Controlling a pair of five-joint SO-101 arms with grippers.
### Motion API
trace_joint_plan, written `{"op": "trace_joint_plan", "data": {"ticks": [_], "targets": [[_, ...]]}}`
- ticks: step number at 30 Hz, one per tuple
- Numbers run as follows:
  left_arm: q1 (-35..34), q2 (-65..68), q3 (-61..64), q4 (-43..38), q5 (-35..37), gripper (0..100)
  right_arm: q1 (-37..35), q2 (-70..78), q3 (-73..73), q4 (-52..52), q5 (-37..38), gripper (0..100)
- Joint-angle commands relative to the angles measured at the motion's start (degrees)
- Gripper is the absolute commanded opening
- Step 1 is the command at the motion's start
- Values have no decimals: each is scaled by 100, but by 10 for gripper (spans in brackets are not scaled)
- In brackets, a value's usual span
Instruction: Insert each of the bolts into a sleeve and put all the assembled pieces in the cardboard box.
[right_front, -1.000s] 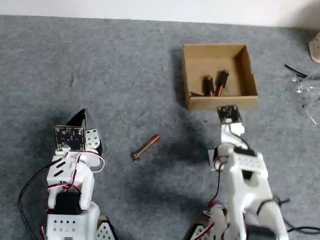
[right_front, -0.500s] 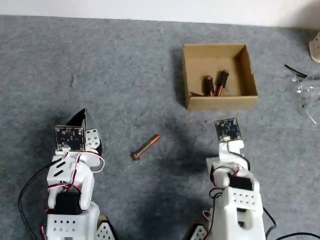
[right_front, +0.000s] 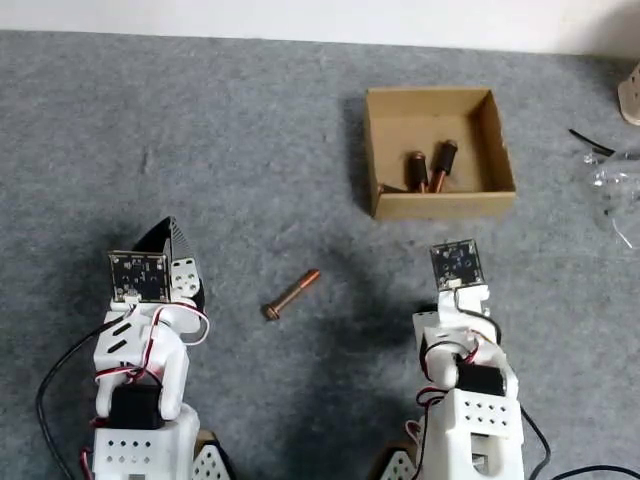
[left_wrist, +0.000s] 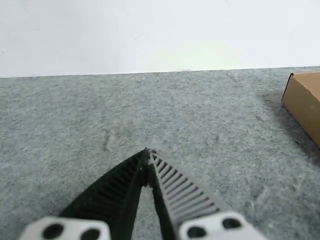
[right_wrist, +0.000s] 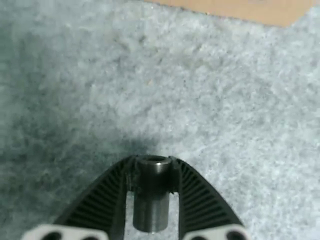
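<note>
- Two sets of jaws are mine on this grey felt counter (right_front: 230, 130). My left jaws sit on the left side, clenched tip to tip on nothing, hovering well above the felt.
- Between my arms lies the slim copper-coloured metal bolt (right_front: 291, 294), flat on the counter and slanted. Its head end points back toward my left arm and its shank points toward the box. It touches nothing else.
- My right jaws are clamped on the dark cylindrical metal sleeve (right_wrist: 151, 192). Its open bore faces outward from the tips, just above the felt and near the box's front wall.
- As I judge it, the step in hand is getting that bolt. My left jaws should release and come down across the shank close to the head, so most of the length sticks out free.
- I would then line the shank up with the sleeve's bore before pushing, with my right grip firm so the sleeve cannot twist.
- Farther right stands the open brown cardboard box (right_front: 445, 205), well apart from the bolt. It holds two assembled bolt-and-sleeve pieces (right_front: 430, 168) lying side by side, and a third bolt partly hidden behind the front wall.
</note>
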Motion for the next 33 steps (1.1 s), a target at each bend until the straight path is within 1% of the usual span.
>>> {"op": "trace_joint_plan", "data": {"ticks": [1,28,33], "targets": [[92,-66,110,-105,18,7,-4,-110,-57,-127,18,5],[92,-66,110,-105,18,7,-31,-92,-66,-119,62,5],[92,-66,110,-105,18,7,-40,-92,-75,145,62,5]]}}
